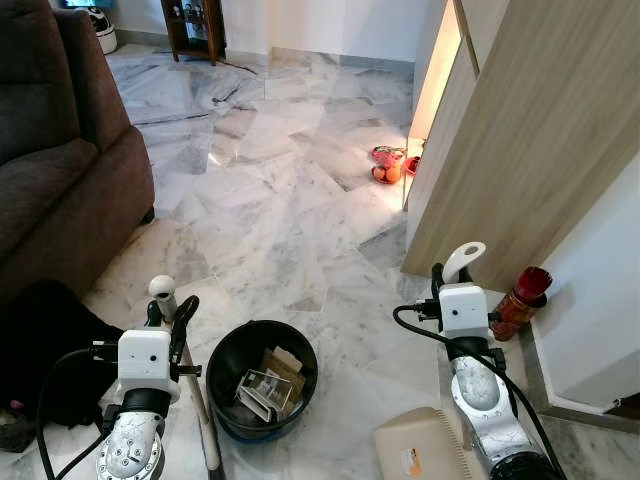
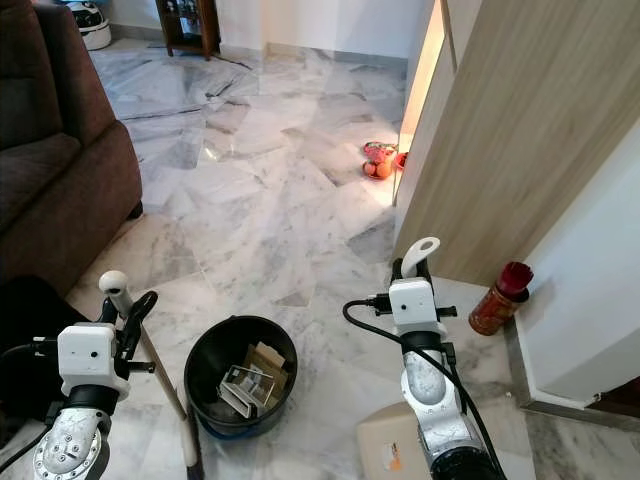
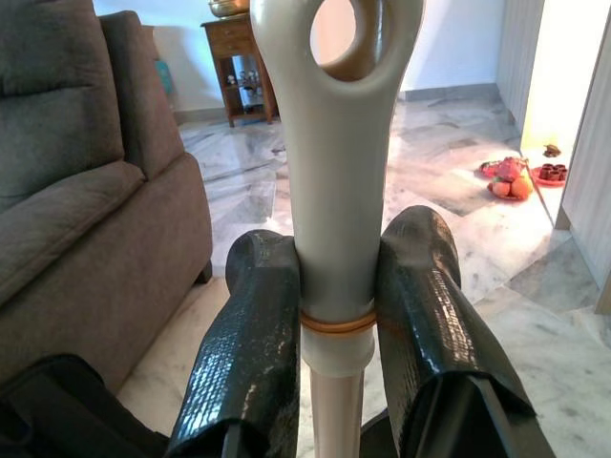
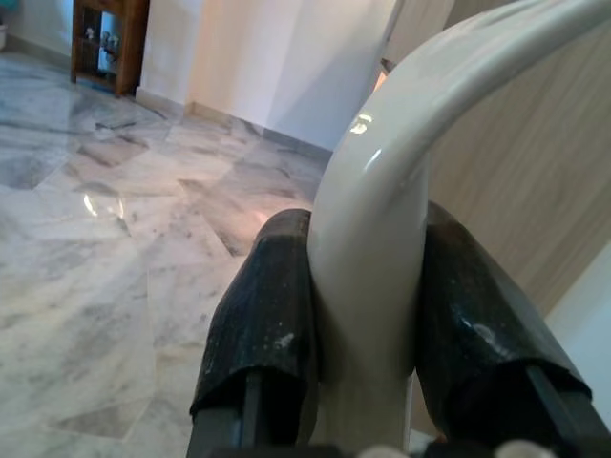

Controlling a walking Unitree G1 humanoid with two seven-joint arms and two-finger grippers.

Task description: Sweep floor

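My left gripper (image 1: 168,312) is shut on the grey broom handle (image 3: 336,162), whose looped top (image 1: 162,287) sticks up above the fingers; the shaft runs down past the black bin (image 1: 262,378). The bin stands on the marble floor between my arms and holds paper and card scraps. My right gripper (image 1: 447,282) is shut on the curved beige dustpan handle (image 4: 382,181); the beige dustpan (image 1: 425,445) lies low beside my right arm. In the wrist views both pairs of black fingers (image 3: 253,353) (image 4: 263,324) clamp their handles.
A dark brown sofa (image 1: 60,150) fills the left side, a black bag (image 1: 40,350) in front of it. A wooden cabinet wall (image 1: 520,150) rises on the right with a red jar (image 1: 520,300) at its foot. Fruits (image 1: 388,163) lie farther along the open marble floor.
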